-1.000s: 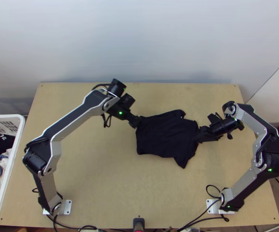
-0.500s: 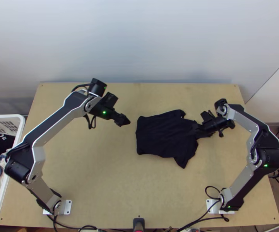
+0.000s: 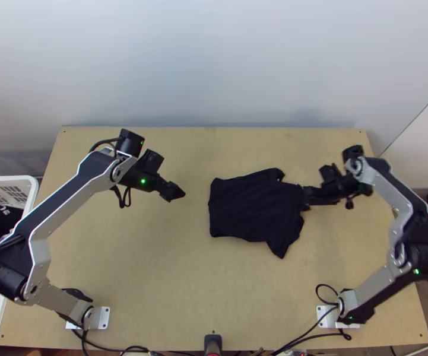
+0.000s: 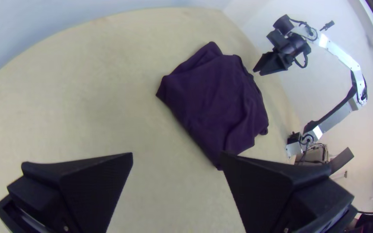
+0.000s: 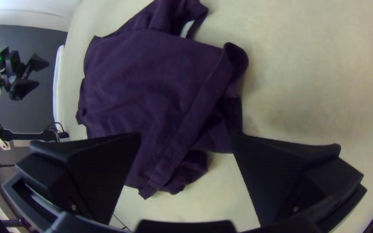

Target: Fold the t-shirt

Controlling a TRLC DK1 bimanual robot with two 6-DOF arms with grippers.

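Observation:
A black t-shirt (image 3: pixel 252 206) lies partly folded at the middle of the table in the top view, a sleeve-like flap toward the near side. It looks dark purple in the left wrist view (image 4: pixel 214 97) and right wrist view (image 5: pixel 152 82), where a loose folded edge runs across it. My left gripper (image 3: pixel 181 193) hangs over bare wood to the shirt's left; its fingers stand apart in its wrist view (image 4: pixel 175 162), holding nothing. My right gripper (image 3: pixel 310 199) is at the shirt's right edge. Wide apart in its wrist view (image 5: pixel 186 142), its fingers have cloth beyond and between them, not gripped.
A white basket (image 3: pixel 21 237) of mixed clothes stands beside the table's left edge. Bare wood of the table (image 3: pixel 154 267) stretches around the shirt. A pale wall (image 3: pixel 214 65) rises behind the far edge. A small black device (image 3: pixel 212 342) sits at the near edge.
My left gripper has moved away from the shirt's left edge, to the left. The right gripper first moved slightly left at the shirt's right edge, then back right. The shirt's outline looks nearly the same.

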